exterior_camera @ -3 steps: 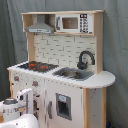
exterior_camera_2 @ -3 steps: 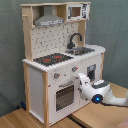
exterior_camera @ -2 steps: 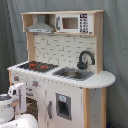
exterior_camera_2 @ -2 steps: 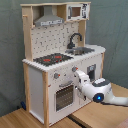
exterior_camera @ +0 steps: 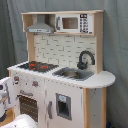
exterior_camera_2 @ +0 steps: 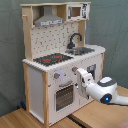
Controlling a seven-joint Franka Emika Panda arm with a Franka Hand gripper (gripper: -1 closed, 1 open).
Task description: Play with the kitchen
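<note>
So from my end, the toy kitchen [exterior_camera_2: 60, 60] is standing on a light wooden tabletop [exterior_camera_2: 20, 119] in the second exterior view, and it fills most of the frame in both exterior views. The sink [exterior_camera: 74, 74] is a metal basin sunk into the white counter, under the black faucet [exterior_camera: 85, 59], and I can't make out anything sitting in it. Same story from the other side: the sink [exterior_camera_2: 82, 50] just looks like a bare basin.

The oven door [exterior_camera_2: 65, 96] is closed, with a dark grilled window, and I can't see what's behind it. Up top there's a little microwave [exterior_camera: 74, 23] in the wooden shelf, door closed, next to the grey hood [exterior_camera: 41, 27]. The black stovetop [exterior_camera: 37, 66] has red rings and nothing on them.

The gripper [exterior_camera_2: 79, 75] is out in front of the front panel in the second exterior view, at the knob row just above the oven door. The jaws are spread, though it's just a white blob there. The arm [exterior_camera_2: 107, 92] comes in from the second exterior view's right. In the first exterior view I only catch white bits of the arm [exterior_camera: 4, 95] at the first exterior view's left edge.

Behind it all hangs a grey-green curtain [exterior_camera: 115, 40].
</note>
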